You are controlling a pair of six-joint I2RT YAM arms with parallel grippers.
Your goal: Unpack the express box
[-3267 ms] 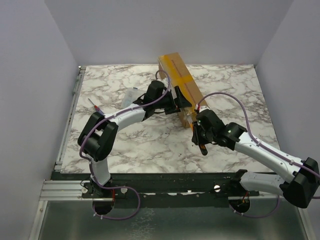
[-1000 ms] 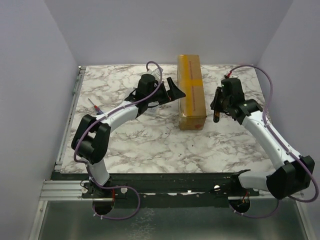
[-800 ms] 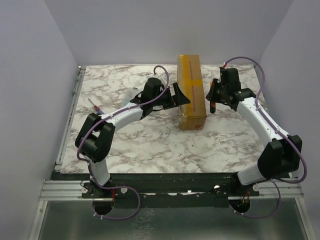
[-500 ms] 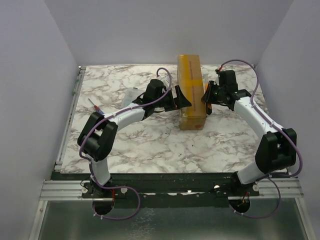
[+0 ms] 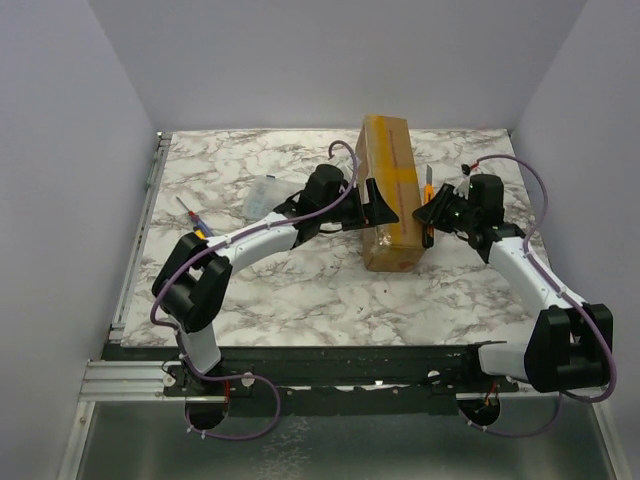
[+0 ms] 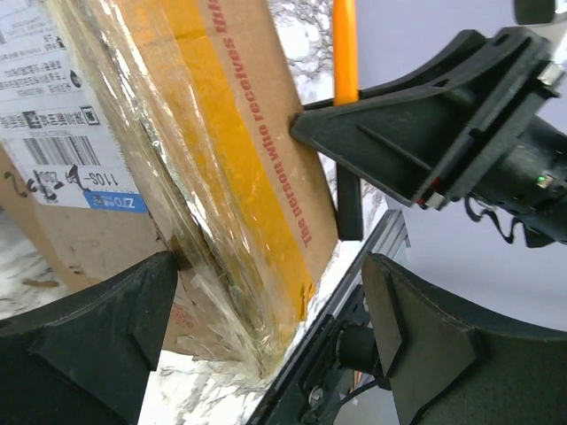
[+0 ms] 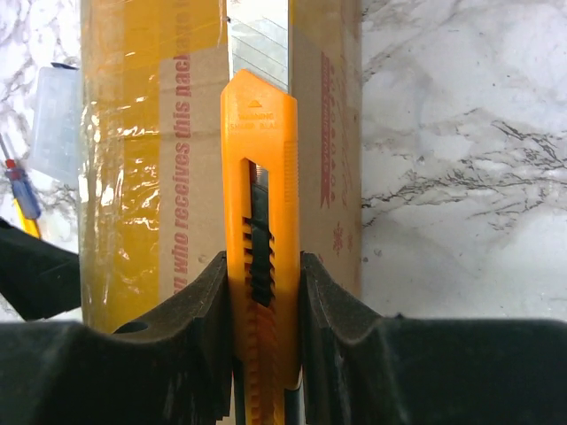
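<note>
Jaws of the right gripper [image 7: 263, 262] are clamped on an orange utility knife [image 7: 259, 177], whose silver blade is slid out and is held beside the right side of the express box [image 5: 389, 190]; whether the blade touches the cardboard cannot be told. On the box's other side, the left gripper [image 5: 380, 203] has its jaws spread wide, with one long edge of the box between them. The box is a long brown cardboard carton lying on the marble worktop [image 5: 300, 290] towards the back centre, its length running from far to near, between the two arms. A broad yellow-tan tape strip [image 7: 146, 133] runs along its top, glossy and wrinkled, with red lettering printed lengthwise beside it. One side face carries a white shipping label [image 6: 62, 106] with barcodes and small black text. Well to the left of the box lie a small clear plastic case [image 5: 262, 190] and a blue-handled screwdriver [image 5: 190, 212].
</note>
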